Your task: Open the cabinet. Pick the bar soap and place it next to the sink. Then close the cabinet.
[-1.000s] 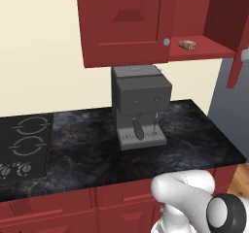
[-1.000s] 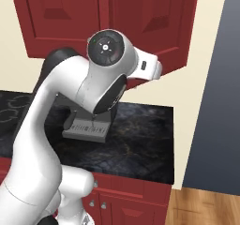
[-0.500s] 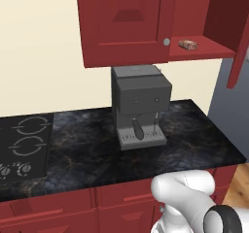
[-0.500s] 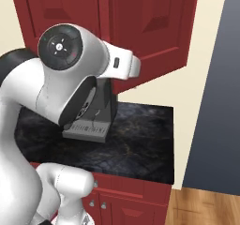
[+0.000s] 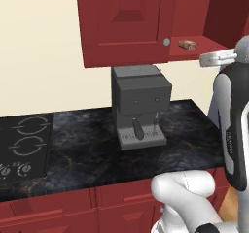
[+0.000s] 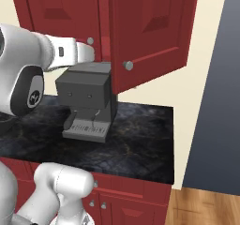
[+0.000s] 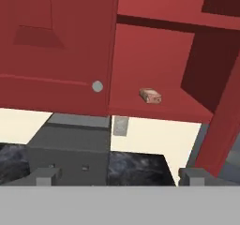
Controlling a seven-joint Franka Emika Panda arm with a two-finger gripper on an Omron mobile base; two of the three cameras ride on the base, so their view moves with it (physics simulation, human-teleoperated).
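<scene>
The cabinet (image 7: 154, 64) stands open at upper right of the hand view, its door (image 6: 150, 29) swung out across the top centre of the right base view, and the soap (image 7: 150, 95) lies on the red shelf near frame centre, just right of the shut door's knob (image 7: 97, 86). The gripper (image 7: 115, 176) is open and empty, its two tips set wide apart at the bottom edge, well short of the soap. Below the shelf the coffee machine (image 5: 140, 106) sits on the dark counter (image 5: 87, 154), mid-frame in the left base view.

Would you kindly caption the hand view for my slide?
Open gripper faces the open cabinet, bar soap on its shelf.
</scene>
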